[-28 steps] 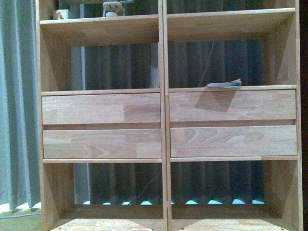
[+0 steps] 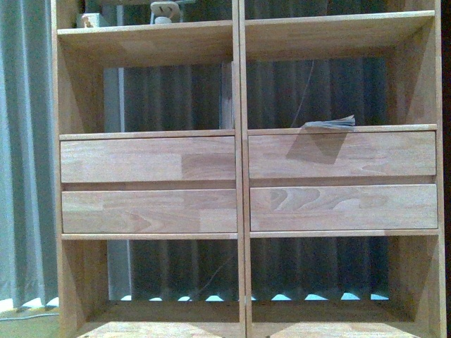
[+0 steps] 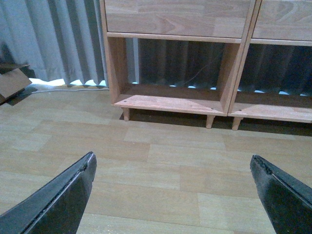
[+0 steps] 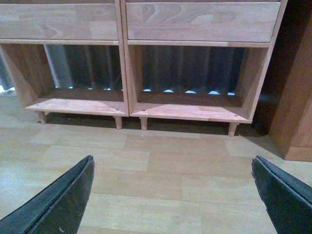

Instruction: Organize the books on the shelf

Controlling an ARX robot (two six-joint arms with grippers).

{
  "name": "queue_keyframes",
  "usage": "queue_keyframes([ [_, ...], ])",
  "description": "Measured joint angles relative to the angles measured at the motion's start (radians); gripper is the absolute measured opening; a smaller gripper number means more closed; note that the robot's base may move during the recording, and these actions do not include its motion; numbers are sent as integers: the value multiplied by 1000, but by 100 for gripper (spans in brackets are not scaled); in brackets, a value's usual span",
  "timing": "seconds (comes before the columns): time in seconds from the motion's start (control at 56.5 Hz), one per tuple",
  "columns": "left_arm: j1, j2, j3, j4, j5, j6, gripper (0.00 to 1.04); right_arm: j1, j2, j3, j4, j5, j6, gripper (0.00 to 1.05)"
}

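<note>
Looks like home interior, possibly living room or bedroom. Judged from large light-brown jointed-wood shelving unit with plain drawer fronts and short legs, pale wood-look plank floor, floor-length grey pleated curtains with light under hems, brown cardboard box by curtain, dark-brown wooden furniture alongside.

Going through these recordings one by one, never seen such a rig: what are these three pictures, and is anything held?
A two-armed robot faces a wooden shelf. The front picture comes from a camera on its body; neither arm shows there. One book lies flat in the right compartment just above the drawers. The other two come from cameras on the wrists, looking over the floor toward the shelf's bottom compartments. The dark wedges are the fingers of the left gripper and the right gripper. Both are open and hold nothing.
</note>
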Motion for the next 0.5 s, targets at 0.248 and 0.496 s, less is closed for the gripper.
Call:
queue_keyframes([
  [0.248,0,0,0,0,0,0,97,-1,0,0,0,0,0,98],
  [0.496,0,0,0,0,2,0,97,-1,0,0,0,-1,0,98],
])
